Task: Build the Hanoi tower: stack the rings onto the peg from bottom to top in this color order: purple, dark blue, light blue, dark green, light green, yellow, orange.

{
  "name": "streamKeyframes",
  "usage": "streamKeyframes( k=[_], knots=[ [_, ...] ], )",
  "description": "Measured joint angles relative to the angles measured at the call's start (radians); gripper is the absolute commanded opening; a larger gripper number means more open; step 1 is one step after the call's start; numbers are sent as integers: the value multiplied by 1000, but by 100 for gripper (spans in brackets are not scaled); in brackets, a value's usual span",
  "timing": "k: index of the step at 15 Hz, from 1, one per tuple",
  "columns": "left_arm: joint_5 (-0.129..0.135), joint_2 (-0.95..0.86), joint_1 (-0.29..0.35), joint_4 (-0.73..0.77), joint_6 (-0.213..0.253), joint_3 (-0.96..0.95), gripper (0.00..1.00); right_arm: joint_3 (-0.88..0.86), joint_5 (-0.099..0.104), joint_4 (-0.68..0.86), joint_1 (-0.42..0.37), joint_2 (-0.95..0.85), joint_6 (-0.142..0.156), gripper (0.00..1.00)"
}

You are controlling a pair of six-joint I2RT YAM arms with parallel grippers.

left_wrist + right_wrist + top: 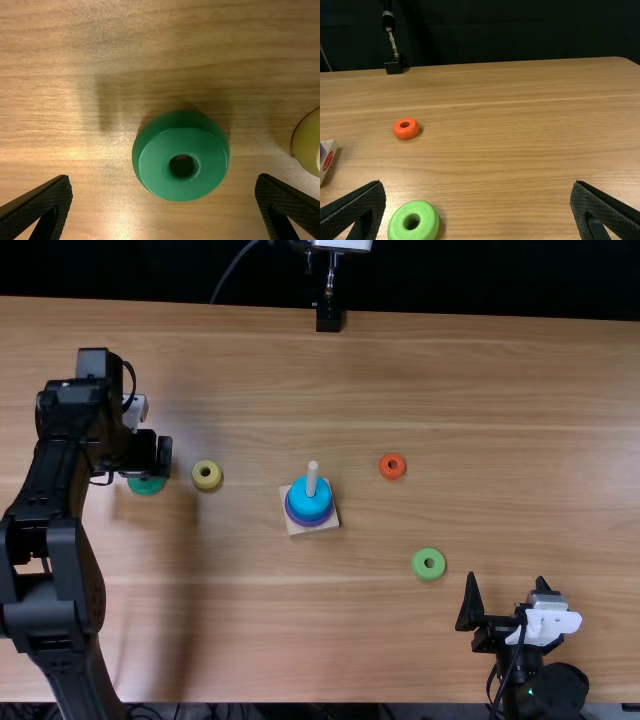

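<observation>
My left gripper (150, 455) is at the table's left, above the dark green ring (147, 486). In the left wrist view the open left gripper (164, 181) has the dark green ring (183, 170) lying between and beyond its fingers. The peg (312, 478) rises from a pale square base (334, 522), with a light blue ring (309, 502) above a purple-blue one (309, 521). Loose rings: yellow (207, 475), orange (393, 466), light green (428, 563). My right gripper (506, 578) stands open at the near right; in its wrist view, the right gripper (478, 184) holds nothing.
A black stand (328, 318) is at the table's far edge, with a cable beside it. The yellow ring lies just right of the left gripper; the peg base stands between the yellow and light green rings.
</observation>
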Motion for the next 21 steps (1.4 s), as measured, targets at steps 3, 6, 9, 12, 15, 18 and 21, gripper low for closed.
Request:
streamKeyframes(
  k=[3, 6, 9, 12, 15, 18, 21],
  knots=[
    [0, 38, 0, 0, 6, 0, 100, 0, 0, 0, 0, 0, 0, 100],
    [0, 49, 0, 2, 9, 0, 100, 0, 0, 0, 0, 0, 0, 100],
    [0, 78, 0, 1, 9, 0, 100, 0, 0, 0, 0, 0, 0, 100],
    [0, 78, 0, 1, 9, 0, 100, 0, 0, 0, 0, 0, 0, 100],
    [-1, 78, 0, 3, 9, 0, 29, 0, 0, 0, 0, 0, 0, 100],
    [-1, 77, 0, 108, 8, -5, 0, 0, 0, 0, 0, 0, 0, 100],
    [-5, 72, 0, 118, 8, -19, 0, 0, 0, 0, 0, 0, 0, 100]
  ],
)
